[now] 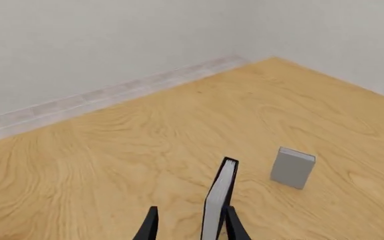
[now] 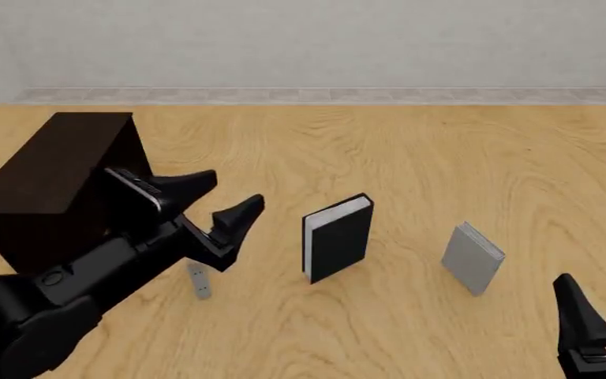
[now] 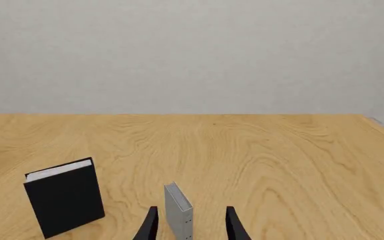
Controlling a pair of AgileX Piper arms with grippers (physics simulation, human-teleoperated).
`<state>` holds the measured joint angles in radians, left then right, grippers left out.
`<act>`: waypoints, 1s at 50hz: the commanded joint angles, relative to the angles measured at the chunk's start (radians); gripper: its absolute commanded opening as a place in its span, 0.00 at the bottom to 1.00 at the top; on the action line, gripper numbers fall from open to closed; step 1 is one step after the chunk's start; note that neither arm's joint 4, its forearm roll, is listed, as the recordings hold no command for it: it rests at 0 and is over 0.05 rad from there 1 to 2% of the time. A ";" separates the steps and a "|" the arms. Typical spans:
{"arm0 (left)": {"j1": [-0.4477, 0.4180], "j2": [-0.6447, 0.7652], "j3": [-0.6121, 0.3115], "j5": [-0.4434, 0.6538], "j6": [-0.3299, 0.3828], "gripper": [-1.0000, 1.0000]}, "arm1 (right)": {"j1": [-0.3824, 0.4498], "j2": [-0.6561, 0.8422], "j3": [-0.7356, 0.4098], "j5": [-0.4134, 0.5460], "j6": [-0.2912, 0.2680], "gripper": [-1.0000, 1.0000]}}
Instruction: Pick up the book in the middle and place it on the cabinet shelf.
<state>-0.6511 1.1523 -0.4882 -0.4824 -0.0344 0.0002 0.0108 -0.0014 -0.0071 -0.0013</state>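
The wooden tabletop [image 2: 419, 158] carries all items and meets a pale wall at its far edge. The dark brown cabinet [image 2: 56, 178] stands at the far left of the tabletop in the front view, a long box with its end face toward the camera; the cabinet shelf is not visible from this angle.

The left arm [image 2: 61, 288] reaches in from the lower left, passing in front of the cabinet. The left gripper [image 2: 230, 197] has its fingers spread apart and holds nothing; it sits just left of the book, not touching it.

The book [image 2: 337, 238], a black hardcover with white page edges, stands upright near the tabletop centre, between the two grey books. In the left wrist view the book [image 1: 220, 197] appears edge-on beside one fingertip.

The smaller grey book [image 2: 473, 258] stands upright to the right of the black one, well apart from it. The right gripper [image 3: 188, 225] is spread apart, empty, in line with this grey book.

A thin grey book [image 2: 200, 281] stands below the left gripper.
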 commanded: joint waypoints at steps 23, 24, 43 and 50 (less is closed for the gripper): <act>-0.046 0.169 -0.057 -0.068 -0.010 1.00 | 0.000 0.000 0.000 0.000 0.000 1.00; -0.046 0.169 -0.057 -0.068 -0.010 1.00 | 0.000 0.000 0.000 0.000 0.000 1.00; -0.062 0.253 -0.041 -0.138 -0.021 1.00 | 0.000 0.000 0.000 0.000 0.000 1.00; -0.075 0.287 -0.046 -0.159 -0.019 1.00 | 0.000 0.000 0.000 0.000 0.000 1.00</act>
<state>-0.7113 1.3985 -0.5313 -0.6154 -0.0510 0.0002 0.0109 -0.0013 -0.0073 -0.0013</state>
